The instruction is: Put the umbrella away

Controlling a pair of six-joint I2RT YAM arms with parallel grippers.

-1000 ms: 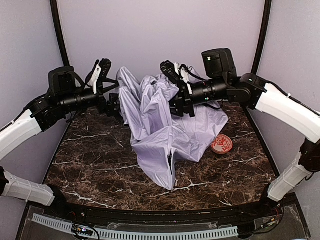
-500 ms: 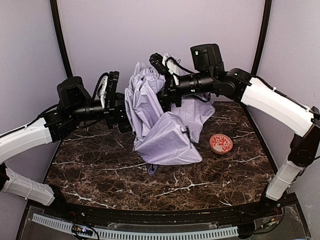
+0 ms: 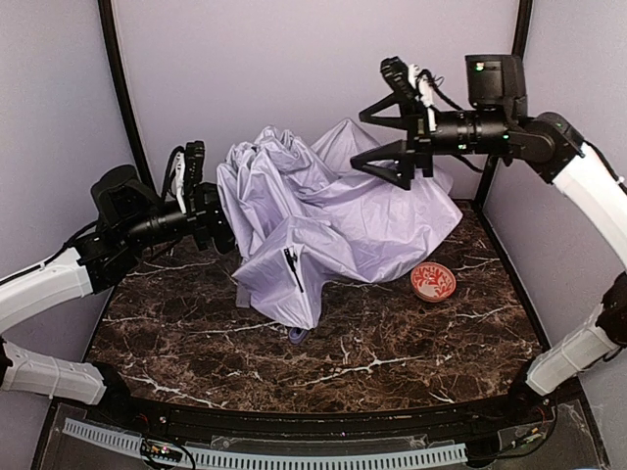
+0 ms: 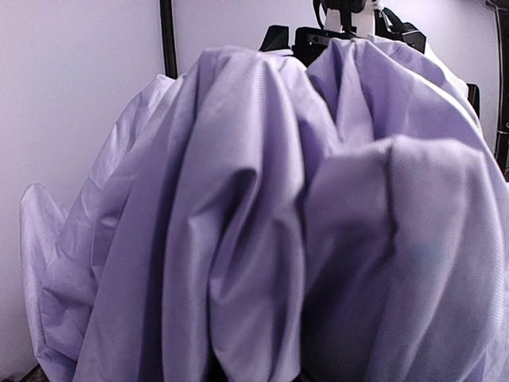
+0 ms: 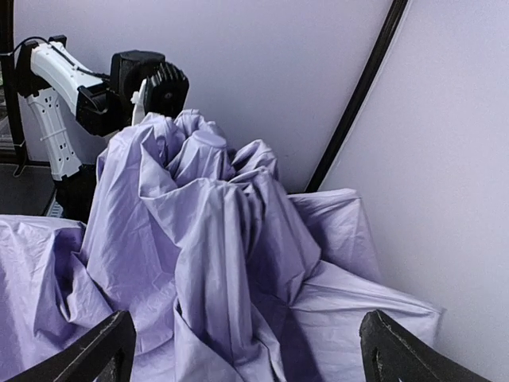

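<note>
Top external view: finds the umbrella (image 3: 333, 220) as a crumpled lavender heap held up over the table (image 3: 411, 343), back of centre, bunched high on the left and spreading lower toward the right rear. Shows a short black strip (image 3: 291, 266) on the front fold and a small lavender bit (image 3: 297, 335) poking out on the marble under the heap's near edge. Places the bowl (image 3: 433, 281) just beside the fabric's right front edge. Has the left gripper (image 3: 220, 215) pressed together at the heap's left edge, pinching the fabric, with gathered folds rising right next to it. Puts the right gripper (image 3: 361, 139) high over the heap's right side, spread wide, hanging above the fabric. Left wrist view: fills almost wholly with close lavender folds, hides its own fingers behind them, and catches black parts of the right arm (image 4: 342, 32) over the top of the cloth. Right wrist view: shows two black fingertips (image 5: 95, 354) far apart at the lower corners, with umbrella folds lying between and beyond them, and sets the left gripper against the heap's far peak.
</note>
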